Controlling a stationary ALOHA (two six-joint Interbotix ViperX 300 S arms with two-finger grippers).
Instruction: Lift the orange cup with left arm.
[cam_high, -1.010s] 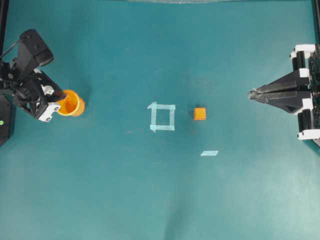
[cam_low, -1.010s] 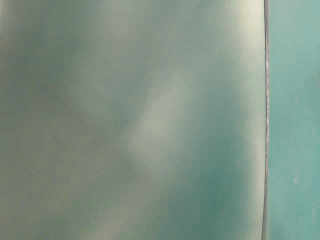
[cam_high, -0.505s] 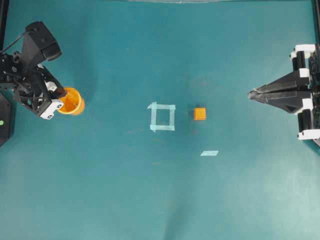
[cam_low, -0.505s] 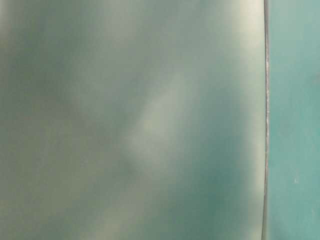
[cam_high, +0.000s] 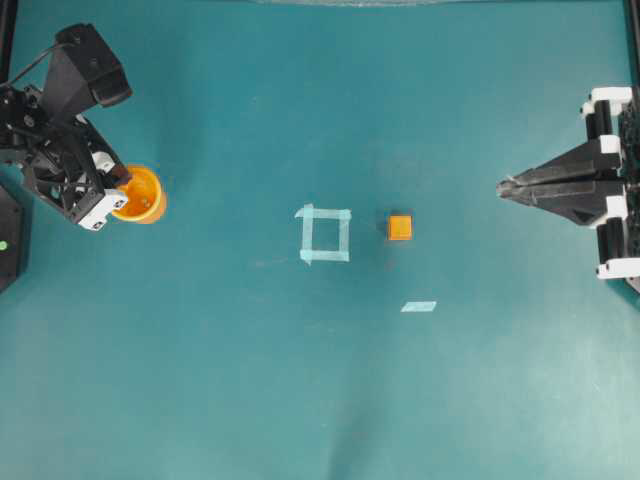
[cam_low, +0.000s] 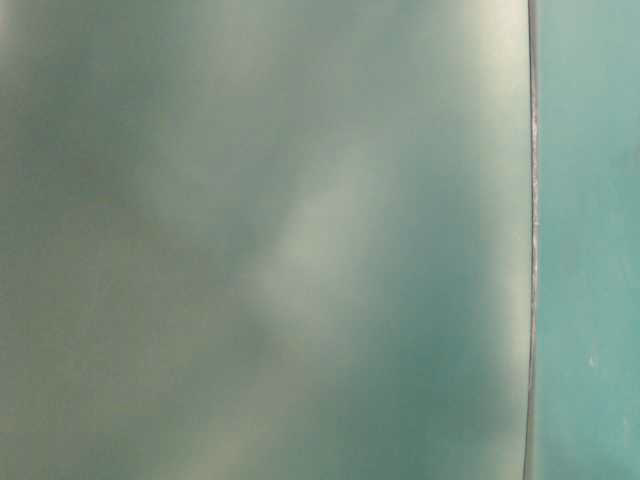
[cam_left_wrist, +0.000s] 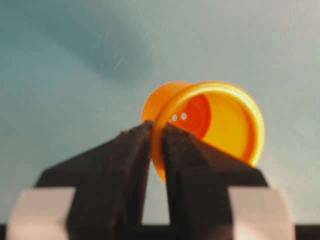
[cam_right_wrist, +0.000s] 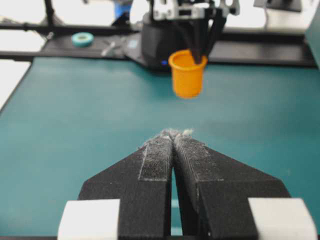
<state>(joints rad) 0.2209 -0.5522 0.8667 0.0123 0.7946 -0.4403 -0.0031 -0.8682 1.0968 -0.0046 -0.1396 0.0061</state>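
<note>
Orange cup (cam_right_wrist: 187, 74) pinched at rim by left gripper (cam_left_wrist: 156, 137), held off table. Lift step underway; steady rise toward 12 o'clock needed.

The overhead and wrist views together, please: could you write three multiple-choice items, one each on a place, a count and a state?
1. Where is the orange cube?
A. inside the tape square
B. just right of the tape square
C. beside the cup

2. How many orange things are in the overhead view?
A. one
B. two
C. three

3. How is the orange cup held?
A. left gripper pinching its rim
B. standing free
C. right gripper holding it

Key: B, the cube lies outside the tape's right edge; B, cup and cube only; A, the fingers clamp the rim and the right wrist view shows the cup off the table.
</note>
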